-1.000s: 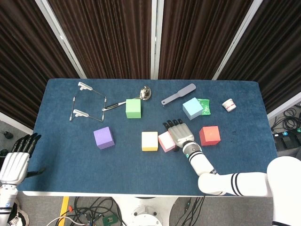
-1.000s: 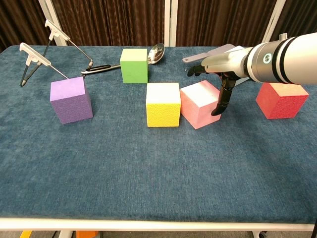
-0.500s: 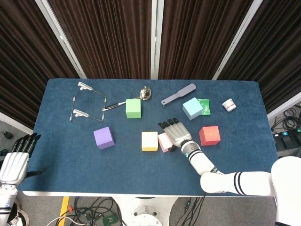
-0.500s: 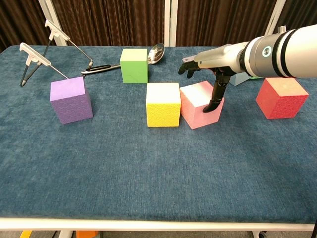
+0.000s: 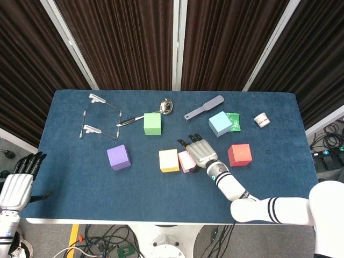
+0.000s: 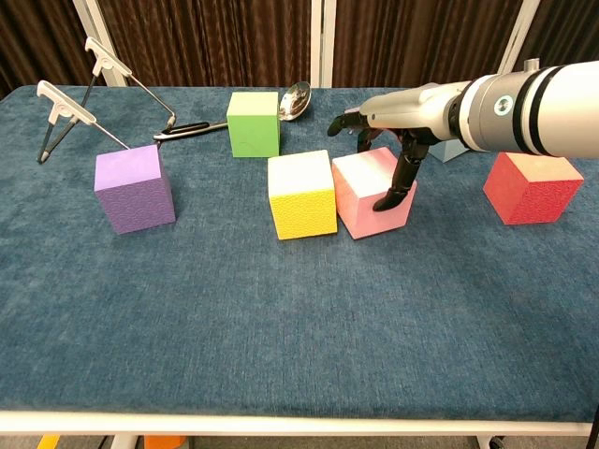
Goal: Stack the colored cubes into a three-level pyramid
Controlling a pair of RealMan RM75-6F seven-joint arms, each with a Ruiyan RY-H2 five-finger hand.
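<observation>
Head view only: showing the left hand [image 5: 19,180] hanging off the table's [image 5: 70,188] left edge, fingers loosely apart, holding nothing; also taking in the light blue cube [image 5: 220,123], green packet [image 5: 234,121] and white jar [image 5: 262,119] at the far right.
Chest view only: showing the right hand's [image 6: 393,126] thumb pointing down against the pink cube's [image 6: 372,193] right face.
Right hand: at the pink cube's right side, fingers apart, pushing it left against the yellow cube.
Cubes: pink sitting touching the yellow cube [image 6: 301,194]; purple cube [image 6: 135,187] well apart at left; green cube [image 6: 254,123] behind; red cube [image 6: 533,186] at right.
Open room: leaving bare cloth along the near edge.
Far left: white-handled wire stand [image 6: 281,101] lying near the back, ladle nearer the middle.
</observation>
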